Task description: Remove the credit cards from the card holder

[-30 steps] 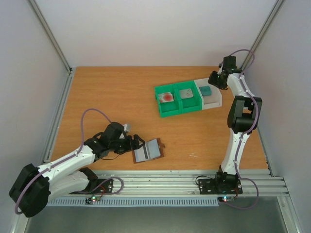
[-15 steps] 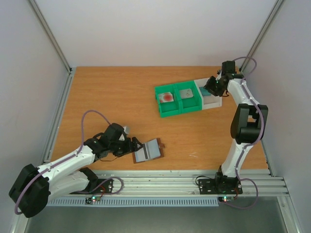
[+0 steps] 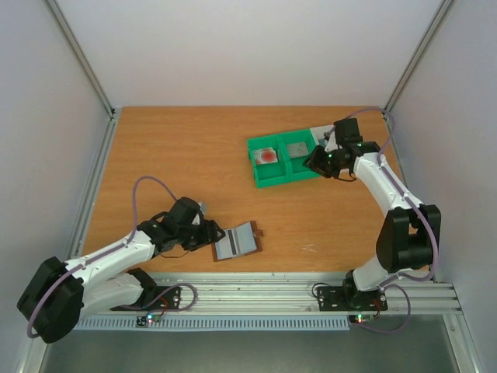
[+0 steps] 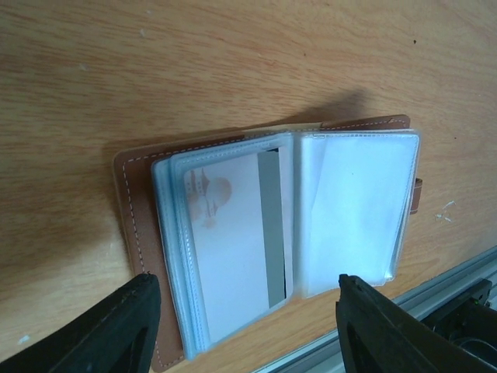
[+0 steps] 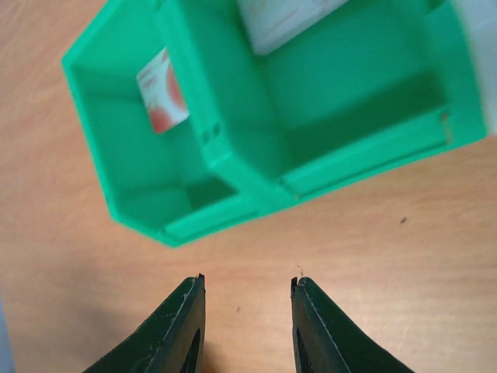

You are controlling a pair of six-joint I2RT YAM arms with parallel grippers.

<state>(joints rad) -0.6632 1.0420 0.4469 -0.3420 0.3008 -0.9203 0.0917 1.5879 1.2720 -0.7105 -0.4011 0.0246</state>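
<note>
The card holder [image 3: 237,241] lies open near the table's front edge, brown with grey-blue inner faces. In the left wrist view the holder [image 4: 140,233] shows clear sleeves, and a pale card with a grey stripe [image 4: 233,233] sits in the left one. My left gripper [image 3: 215,233] is open at the holder's left edge; its fingertips [image 4: 124,326] straddle the holder's near side [image 4: 248,311]. The card with a red blot [image 3: 267,155] and a grey card [image 3: 297,149] lie in the green tray [image 3: 273,180]. My right gripper [image 3: 312,162] is open and empty by the tray's right end [image 5: 248,284]. The teal card is hidden.
The white tray [image 3: 319,133] stands against the green tray's right end, mostly hidden by my right arm. In the right wrist view the green tray [image 5: 225,155] holds the red-blot card [image 5: 163,89] and a pale card [image 5: 283,19]. A metal rail [image 3: 311,291] runs along the front edge.
My right arm has swung from the back right corner, over the white tray, forward and left to the green tray's right end. The left arm has barely moved.
</note>
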